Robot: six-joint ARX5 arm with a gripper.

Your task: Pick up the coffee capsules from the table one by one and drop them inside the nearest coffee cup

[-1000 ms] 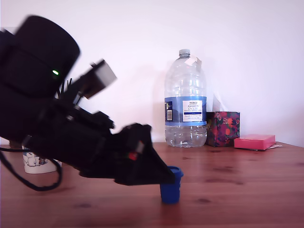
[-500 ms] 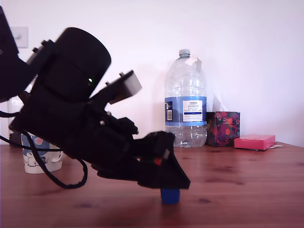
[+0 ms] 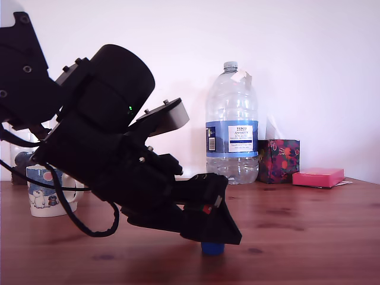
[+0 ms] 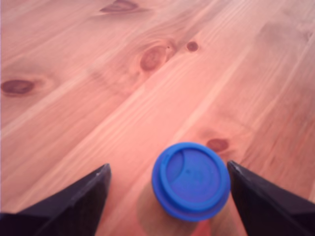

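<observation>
Black arm (image 3: 113,160) over blue capsule (image 3: 212,248) on table (image 3: 309,237)

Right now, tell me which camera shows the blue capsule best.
The wrist view: the blue capsule shows whole from above, standing on the table between the open end effector tips. The exterior view shows only its base under the end effector.

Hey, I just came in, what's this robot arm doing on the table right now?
The black robot arm's gripper is lowered over a small dark blue plastic coffee capsule standing on the reddish-brown wooden table. Its jaws are open on either side of the capsule, not gripping it. The white ceramic mug sits behind the arm, at the exterior view's left.
</observation>
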